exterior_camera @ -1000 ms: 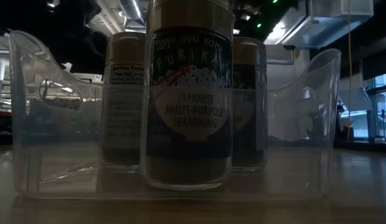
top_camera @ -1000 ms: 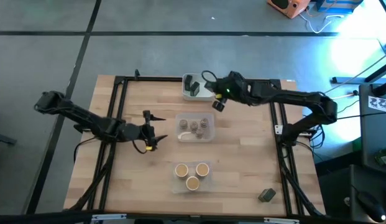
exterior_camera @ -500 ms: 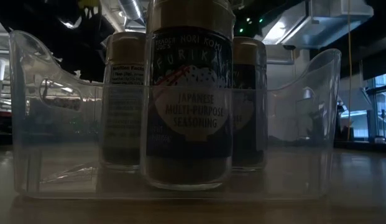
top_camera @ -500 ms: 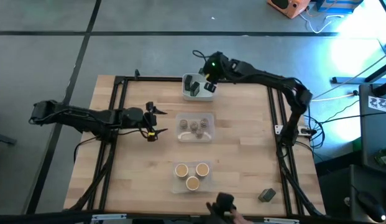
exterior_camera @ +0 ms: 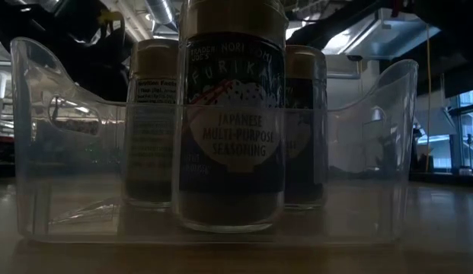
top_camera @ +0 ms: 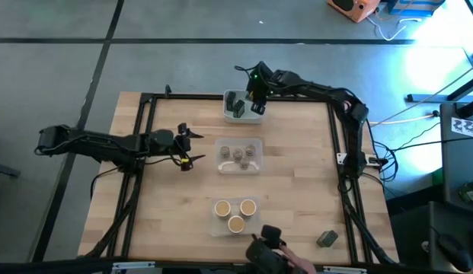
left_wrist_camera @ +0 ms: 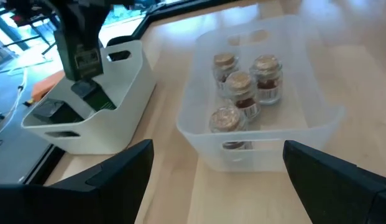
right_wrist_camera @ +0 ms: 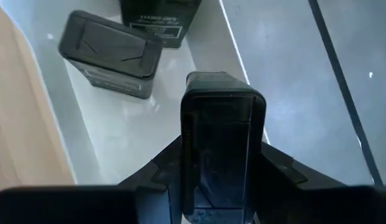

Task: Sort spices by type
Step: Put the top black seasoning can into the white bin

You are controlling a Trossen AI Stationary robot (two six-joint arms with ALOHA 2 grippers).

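My right gripper (top_camera: 257, 95) is over the white tray (top_camera: 234, 118) at the table's far edge, shut on a dark blocky tin (right_wrist_camera: 222, 124). Two more dark tins (right_wrist_camera: 112, 53) lie in that tray. A further dark tin (top_camera: 326, 239) lies on the table near the right near corner. Small grey-brown jars (left_wrist_camera: 239, 87) stand in the middle clear tray (top_camera: 221, 166). Three tan-topped jars (top_camera: 234, 215), labelled furikake (exterior_camera: 230, 114), stand in the near clear tray (exterior_camera: 38, 152). My left gripper (top_camera: 184, 148) hovers open left of the middle tray, holding nothing. My right gripper pinches the dark tin between its two fingers (right_wrist_camera: 161, 168), on its two opposite long sides (right_wrist_camera: 188, 155). The fingers come from above, pointing down, along the tin's length. The tin hangs upright below them (left_wrist_camera: 81, 53), its lower end at the white tray's opening.
A person's hand (top_camera: 266, 247) reaches over the table's near edge beside the near clear tray. Black frame rails (top_camera: 141, 152) run along the table's left and right sides. Bare wood (top_camera: 297, 183) lies between the trays and the right rail.
My right gripper has carried the dark tin toward the table's far edge and left, from beside the white tray to over it. My left gripper has shifted a little toward the far edge. A person's hand has come in at the near edge.
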